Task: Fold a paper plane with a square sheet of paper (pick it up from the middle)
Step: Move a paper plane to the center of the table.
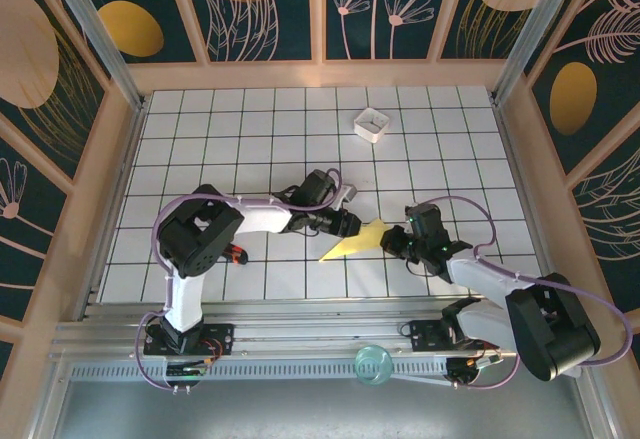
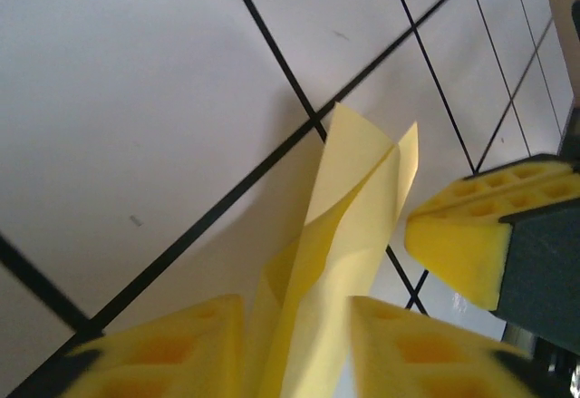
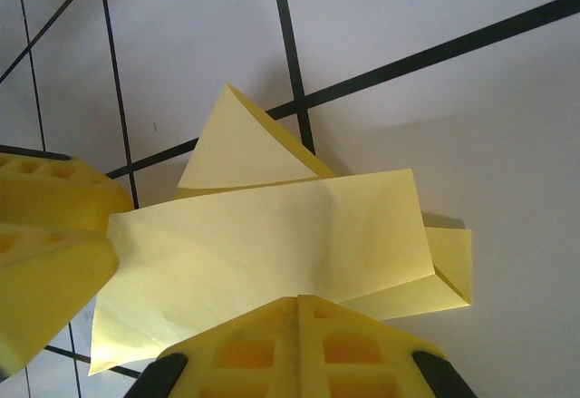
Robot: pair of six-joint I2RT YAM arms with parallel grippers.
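Done: the paper [image 1: 352,244] is folded into a long strip of several layers, with one pointed flap.
Left to do: I judge it about half way; it has no sharp nose, ridge or wings yet.
Walls [image 1: 265,9]: dark panels with gold and pink plants, in pale frames.
Worktop [image 1: 250,129]: white tiles with black grid lines; the paper is between the middle and the near edge.
Left gripper [image 1: 347,225]: narrow, closing on the paper's end.
Right gripper [image 1: 393,240]: closed, with the tips just beside the paper's edge; whether it pinches the paper I cannot tell.
Box [image 1: 371,125]: small and white, near the far edge.
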